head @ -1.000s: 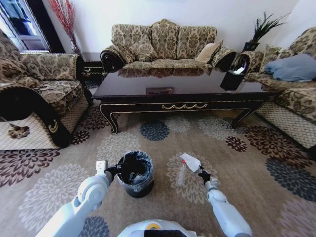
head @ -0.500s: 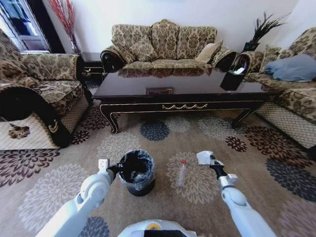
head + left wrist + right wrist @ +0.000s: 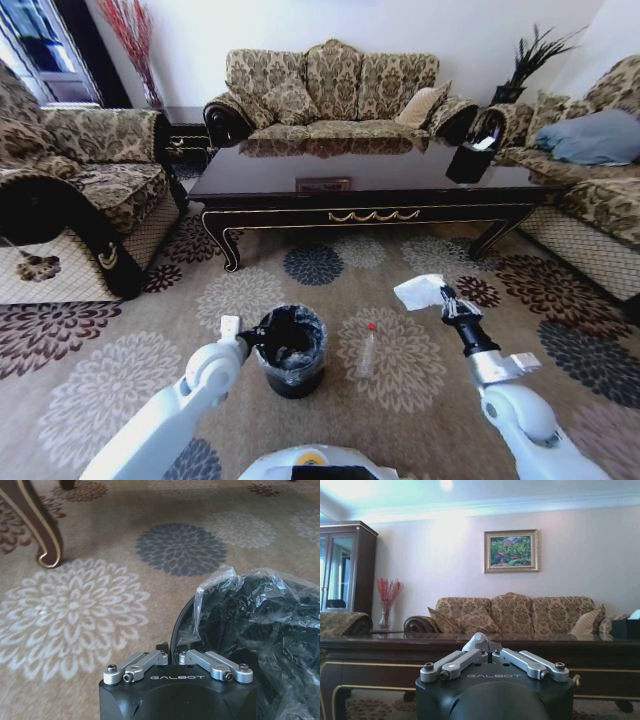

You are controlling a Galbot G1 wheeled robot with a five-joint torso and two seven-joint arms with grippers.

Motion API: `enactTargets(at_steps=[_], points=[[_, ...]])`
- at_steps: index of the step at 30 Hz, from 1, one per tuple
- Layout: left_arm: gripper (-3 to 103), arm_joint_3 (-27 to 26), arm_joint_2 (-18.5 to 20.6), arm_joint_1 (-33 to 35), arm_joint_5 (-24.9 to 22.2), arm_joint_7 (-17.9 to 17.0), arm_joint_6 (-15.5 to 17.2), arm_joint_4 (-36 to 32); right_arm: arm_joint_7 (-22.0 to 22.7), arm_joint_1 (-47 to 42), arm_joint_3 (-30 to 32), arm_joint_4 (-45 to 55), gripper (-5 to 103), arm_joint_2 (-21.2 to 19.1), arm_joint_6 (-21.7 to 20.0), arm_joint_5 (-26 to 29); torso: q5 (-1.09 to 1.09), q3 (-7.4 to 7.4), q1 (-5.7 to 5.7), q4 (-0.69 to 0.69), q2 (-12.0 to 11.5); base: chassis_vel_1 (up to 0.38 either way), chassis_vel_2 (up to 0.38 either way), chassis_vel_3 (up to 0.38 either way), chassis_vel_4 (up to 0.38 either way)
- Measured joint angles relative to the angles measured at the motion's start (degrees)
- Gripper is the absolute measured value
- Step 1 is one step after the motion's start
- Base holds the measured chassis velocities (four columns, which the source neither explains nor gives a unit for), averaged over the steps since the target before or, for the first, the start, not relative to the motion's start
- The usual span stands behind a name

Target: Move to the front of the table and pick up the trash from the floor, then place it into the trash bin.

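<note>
Two grippers appear in the lower half of the head view. Right gripper [image 3: 443, 297], at right of centre, is raised above the floor [image 3: 430, 400] and closed on a white sheet [image 3: 420, 291], which projects from its tip toward the left of the frame; the sheet's crumpled edge also rises just above the finger linkages in the right wrist view [image 3: 476, 641]. Left gripper [image 3: 262, 338], at lower centre-left, is clamped on the near-left rim of the trash bin [image 3: 292, 352]; in the left wrist view its fingers [image 3: 172, 647] are pinched together over the bin's edge, with the shiny clear plastic liner [image 3: 250, 615] bunched up immediately beyond them. Clear plastic bottle [image 3: 366, 351], with a red cap, lies on a cream flower medallion of the carpet, just right of the bin and lower left of the held sheet, between the two grippers and untouched by either. Coffee table [image 3: 365, 200] spans the middle of the frame above these items, its gold-trimmed apron facing the camera. A black tissue holder [image 3: 470, 155] stands on its right end. Patterned sofas [image 3: 335, 90] surround the table at upper centre, left and right.
</note>
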Motion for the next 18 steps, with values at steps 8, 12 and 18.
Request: enactTargets(at_steps=[8, 12, 18], points=[[4, 6.73, -1.96, -8.74, -2.42, -1.56, 0.03, 3.8, 0.58, -4.17, -1.67, 7.38, 0, 1.08, -0.91, -2.13, 0.02, 0.0, 0.0, 0.01, 0.0, 0.0, 0.0, 0.0, 0.0], [4, 12.4, -3.69, -14.3, -4.19, -2.5, 0.02, 6.03, 0.57, -5.09, -2.55, 8.85, 0, 1.14, -0.95, -2.6, 0.01, 0.0, 0.0, 0.0, 0.0, 0.0, 0.0, 0.0, 0.0], [4, 19.74, -7.37, -21.24, -6.65, -4.5, 0.02, 10.5, 0.86, -4.91, -3.77, 10.1, 0, 0.51, -1.49, -2.36, 0.02, 0.0, 0.0, 0.02, 0.0, 0.0, 0.0, 0.0, 0.0]])
